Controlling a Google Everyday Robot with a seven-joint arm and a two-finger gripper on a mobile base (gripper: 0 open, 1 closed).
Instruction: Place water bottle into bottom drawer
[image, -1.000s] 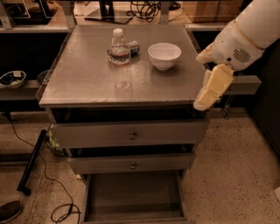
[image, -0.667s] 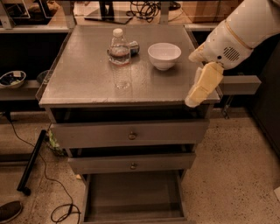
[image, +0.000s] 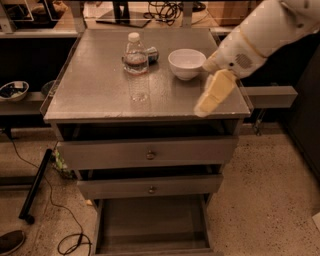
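Tabletop (image: 100, 95) of the grey cabinet carries three things, all toward its far edge. The water bottle (image: 135, 54) stands upright with its white cap on, a little left of the middle of that far edge, and its dim reflection shows on the shiny surface in front of it. Just behind it to the right lies a small drink can (image: 151, 53); whether the two touch I cannot tell. A white bowl (image: 187, 63) sits upright to the right of the bottle, apart from it and nearer the far right corner.

The white arm (image: 265, 30) reaches in from the upper right. Its cream-coloured pincer (image: 205, 106) slants down and to the left over the right part of the tabletop, with its tip close to the near right corner, in front of the bowl and well apart from the bottle. The pincer is apart.

Below the tabletop, the top drawer (image: 150, 152) and the middle drawer (image: 150, 187) each bear a round knob. The bottom drawer (image: 150, 225) is pulled out toward the camera, its flat grey floor in plain view, and the bottle is not yet in it.

On the speckled floor (image: 270, 200) to the left of the cabinet a black cable (image: 65, 235) curls, and a shoe (image: 10, 241) shows at the lower left.
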